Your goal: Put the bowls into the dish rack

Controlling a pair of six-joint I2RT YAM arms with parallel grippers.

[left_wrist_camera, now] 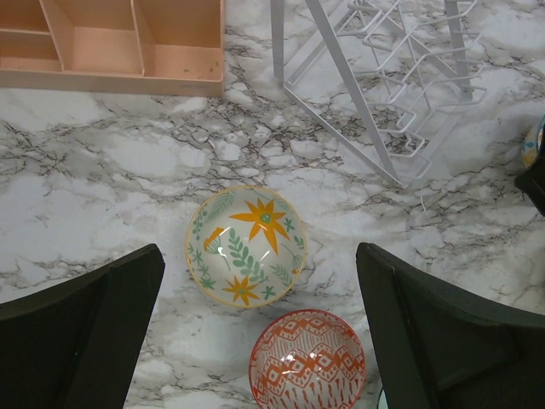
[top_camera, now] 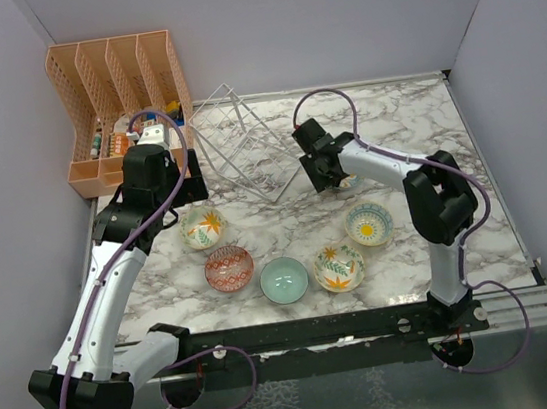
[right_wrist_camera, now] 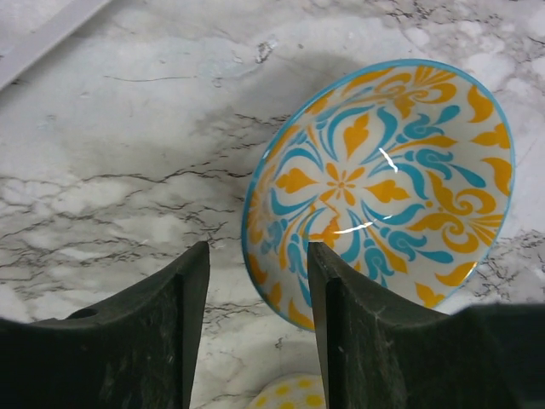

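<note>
The white wire dish rack (top_camera: pixel 245 153) stands empty at the back centre; its near end shows in the left wrist view (left_wrist_camera: pixel 383 94). My left gripper (top_camera: pixel 186 188) (left_wrist_camera: pixel 260 256) is open and empty above the cream leaf-print bowl (top_camera: pixel 202 227) (left_wrist_camera: pixel 247 247), with the red-patterned bowl (top_camera: pixel 229 268) (left_wrist_camera: pixel 306 360) just nearer. My right gripper (top_camera: pixel 329 179) (right_wrist_camera: pixel 258 256) is half open and closing. Its fingers straddle the left rim of the tilted blue-patterned bowl (right_wrist_camera: pixel 383 187). The teal bowl (top_camera: pixel 283 280), a cream flower bowl (top_camera: pixel 338 267) and the yellow-sun bowl (top_camera: pixel 369 223) (right_wrist_camera: pixel 289 394) lie on the marble.
An orange plastic file organizer (top_camera: pixel 123 98) (left_wrist_camera: pixel 111 43) with small items in it stands at the back left, beside the rack. Grey walls close in the left, back and right. The black rail (top_camera: pixel 321 331) with the arm bases runs along the near edge.
</note>
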